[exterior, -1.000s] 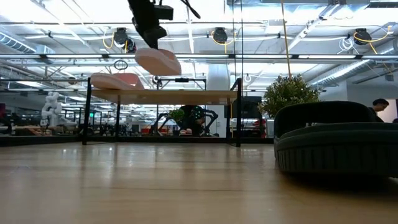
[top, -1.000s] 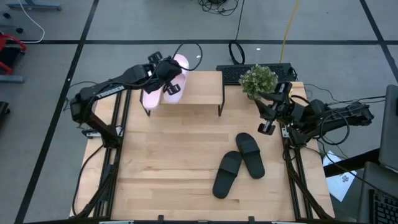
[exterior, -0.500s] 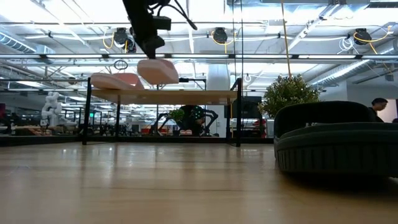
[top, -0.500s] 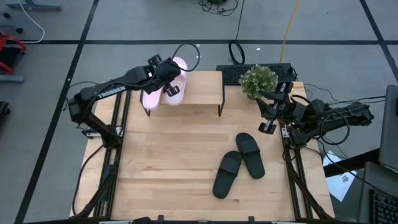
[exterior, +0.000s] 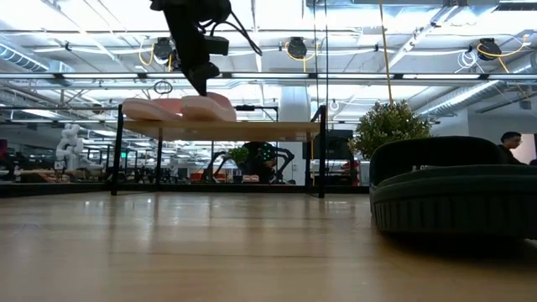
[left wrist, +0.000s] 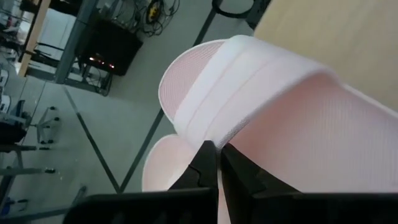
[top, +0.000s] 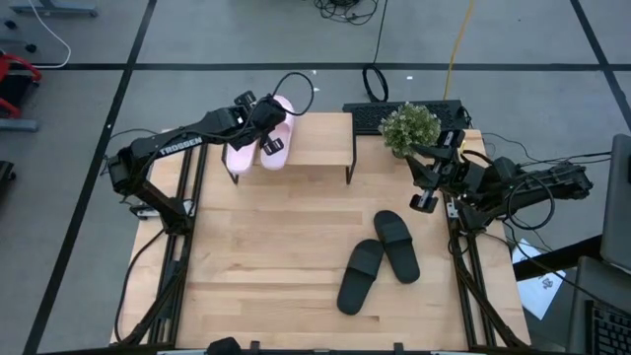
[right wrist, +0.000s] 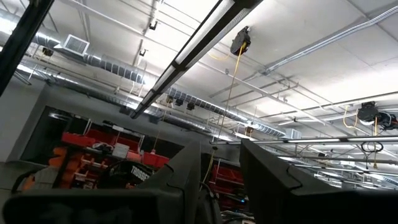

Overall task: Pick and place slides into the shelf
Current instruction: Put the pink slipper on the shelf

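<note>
Two pale pink slides are on the left part of the shelf: one lies free at the left end, the other is beside it under my left gripper, which is shut on it. In the low view both pink slides sit level on the shelf board. Two black slides lie sole-down on the tabletop, the left one's far end touching the right one's side. My right gripper waits open at the table's right edge, fingers tipped up. My left gripper pinches the pink slide's side edge, just where the wide strap meets the sole, between its two fingers. It comes from above and from the table's left, slanting down. The slide sits level at the shelf board, beside the other pink slide.
A small potted plant stands at the table's far right, beside the shelf's right end, with a black keyboard behind it. The black slides fill the table's middle-right; one looms close in the low view. Bare wood lies to the left.
My left gripper has come down toward the shelf and a little toward the table's left, still shut on the pink slide. The slide was lifted and tilted above the shelf; now it sits level on the board next to the other pink one.
</note>
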